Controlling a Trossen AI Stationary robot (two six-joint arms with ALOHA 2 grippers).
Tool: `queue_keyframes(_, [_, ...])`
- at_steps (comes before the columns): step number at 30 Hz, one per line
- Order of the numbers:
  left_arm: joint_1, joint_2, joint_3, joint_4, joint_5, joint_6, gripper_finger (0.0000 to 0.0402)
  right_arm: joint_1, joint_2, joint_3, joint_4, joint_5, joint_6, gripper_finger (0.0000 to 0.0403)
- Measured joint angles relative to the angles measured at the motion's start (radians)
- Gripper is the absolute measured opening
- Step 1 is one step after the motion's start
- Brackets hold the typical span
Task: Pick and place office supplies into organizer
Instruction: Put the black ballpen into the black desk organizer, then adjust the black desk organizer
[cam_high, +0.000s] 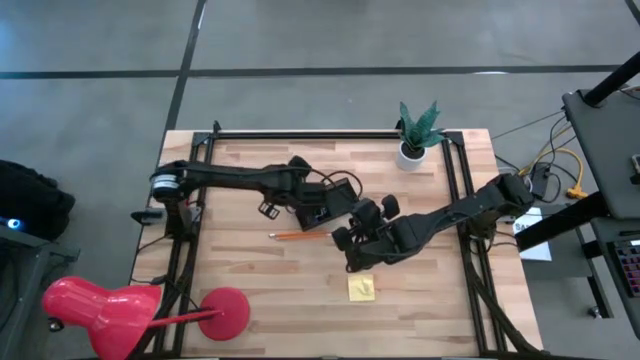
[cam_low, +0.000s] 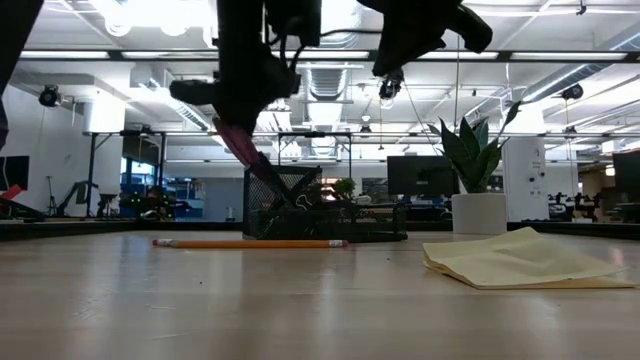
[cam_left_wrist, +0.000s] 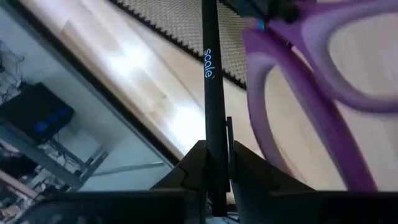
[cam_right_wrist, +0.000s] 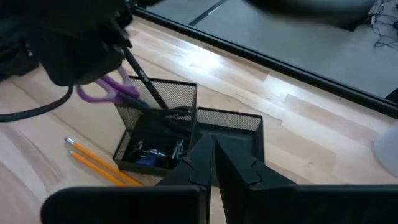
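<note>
Two arms meet over the middle of the light wooden tabletop (cam_high: 250, 300). The left claw (cam_left_wrist: 216, 186) is clamped on a thin black pen (cam_left_wrist: 211, 93) with "scale" printed on it, holding it tilted into the black wire-mesh organizer (cam_right_wrist: 163, 140), right beside the purple-handled scissors (cam_right_wrist: 106, 90) that lean out of the tall compartment. The right claw (cam_right_wrist: 212, 163) hangs well above the table, off the organizer's right side, with its fingers pressed together, nothing in them. Small clips sit in the front tray. Two orange pencils lie flat on the wood just beside the organizer, and a square yellow sticky-note pad (cam_high: 361, 288) lies nearer the front edge, well apart from both.
</note>
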Motion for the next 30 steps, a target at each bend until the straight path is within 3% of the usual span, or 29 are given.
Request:
queue_keyframes(7, [0.000, 0.059, -0.001, 0.057, 0.008, 0.007, 0.0037, 0.011, 0.000, -0.006, -0.095, 0.000, 0.085, 0.0009])
queue_keyframes(12, [-0.002, 0.068, -0.002, 0.090, 0.010, 0.006, 0.0094, 0.014, 0.000, -0.025, -0.133, 0.000, 0.162, 0.0009])
queue_keyframes(18, [-0.004, 0.004, -0.004, 0.082, 0.034, -0.077, 0.0121, 0.028, 0.000, -0.051, -0.136, 0.014, 0.183, 0.0008])
queue_keyframes(22, [-0.016, -0.080, -0.004, 0.080, 0.111, -0.168, 0.0123, 0.027, 0.000, -0.070, -0.135, 0.013, 0.177, 0.0008])
queue_keyframes(26, [-0.038, -0.184, -0.004, 0.090, 0.165, -0.269, 0.0124, 0.020, 0.000, -0.097, -0.125, -0.062, 0.123, 0.0008])
queue_keyframes(30, [-0.049, -0.295, -0.010, 0.097, 0.192, -0.414, 0.0125, 0.001, 0.000, -0.136, -0.060, -0.223, -0.001, 0.0008])
